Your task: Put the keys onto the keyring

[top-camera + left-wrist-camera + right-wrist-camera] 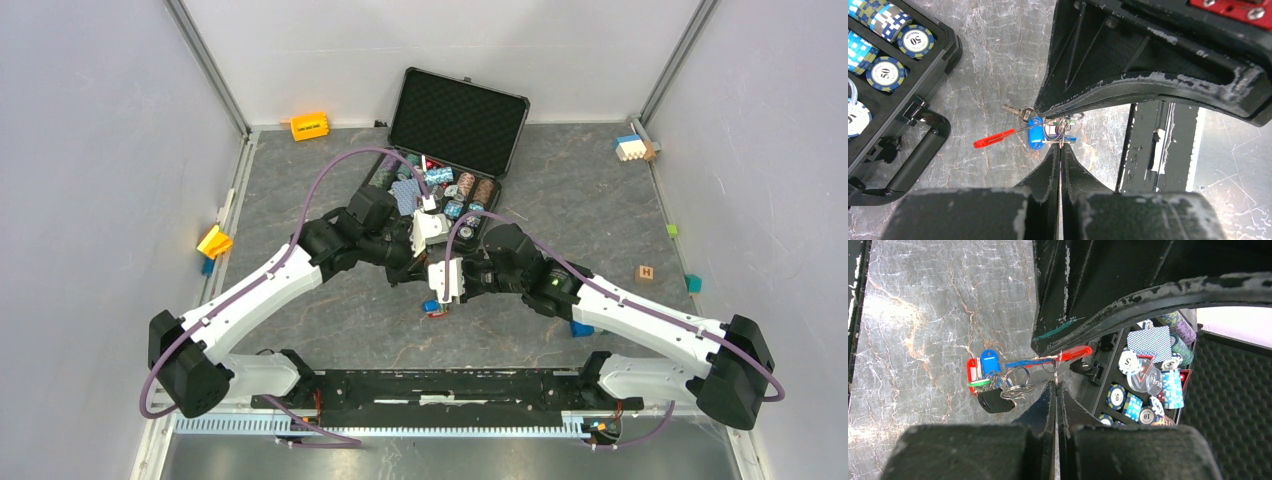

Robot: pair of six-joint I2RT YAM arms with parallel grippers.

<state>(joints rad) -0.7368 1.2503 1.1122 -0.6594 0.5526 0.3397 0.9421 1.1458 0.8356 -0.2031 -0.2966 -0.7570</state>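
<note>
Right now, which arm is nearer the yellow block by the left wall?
Left. The left arm passes close by the yellow block; the right arm lies across the table, far from it.

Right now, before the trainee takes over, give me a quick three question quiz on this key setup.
1. True or false: the poker chip case is closed.
2. What colour is the fob on the keyring? A red, B yellow, C white.
3. Fill in: the left gripper and the right gripper are both ____ on the keyring.
Key: 1 false, its lid stands open; 2 A; 3 shut.
</note>
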